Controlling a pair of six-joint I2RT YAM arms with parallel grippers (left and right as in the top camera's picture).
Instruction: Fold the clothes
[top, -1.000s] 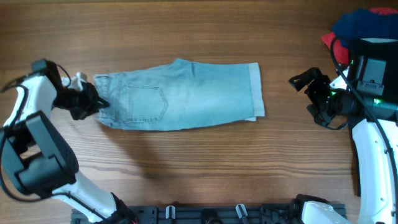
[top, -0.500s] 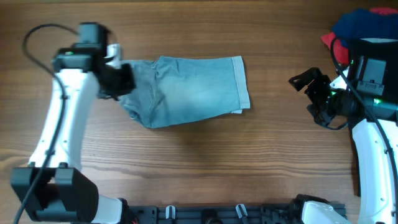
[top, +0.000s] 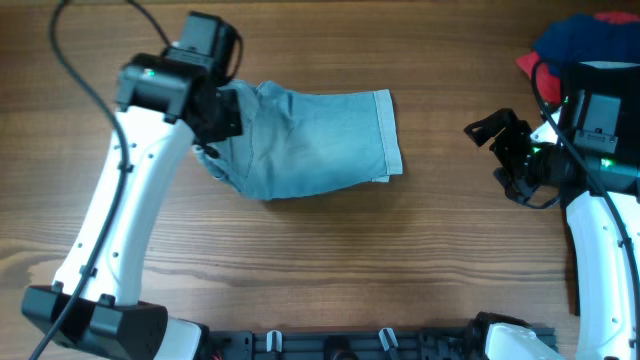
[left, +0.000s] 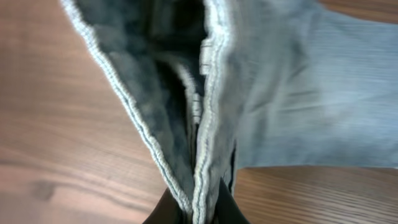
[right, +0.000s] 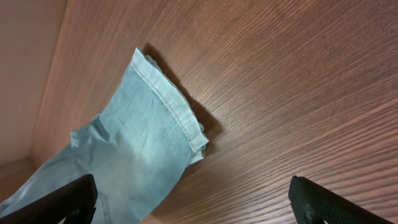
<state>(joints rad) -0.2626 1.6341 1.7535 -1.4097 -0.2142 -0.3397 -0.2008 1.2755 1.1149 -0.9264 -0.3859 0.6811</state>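
Pinching shut with the left gripper on the thick waistband seam of the denim shorts at the middle of the table, soft, light, likely to sag, best taken at stitched edges, with the right gripper spread empty near the pile of garments.

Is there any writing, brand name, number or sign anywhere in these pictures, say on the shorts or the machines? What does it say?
There is no readable text in any view.
Light blue denim shorts: only stitching and hems, no tag or brand patch in sight.
White and black robot arms: small green lights, no legible lettering.
Brown wooden table: plain grain only.
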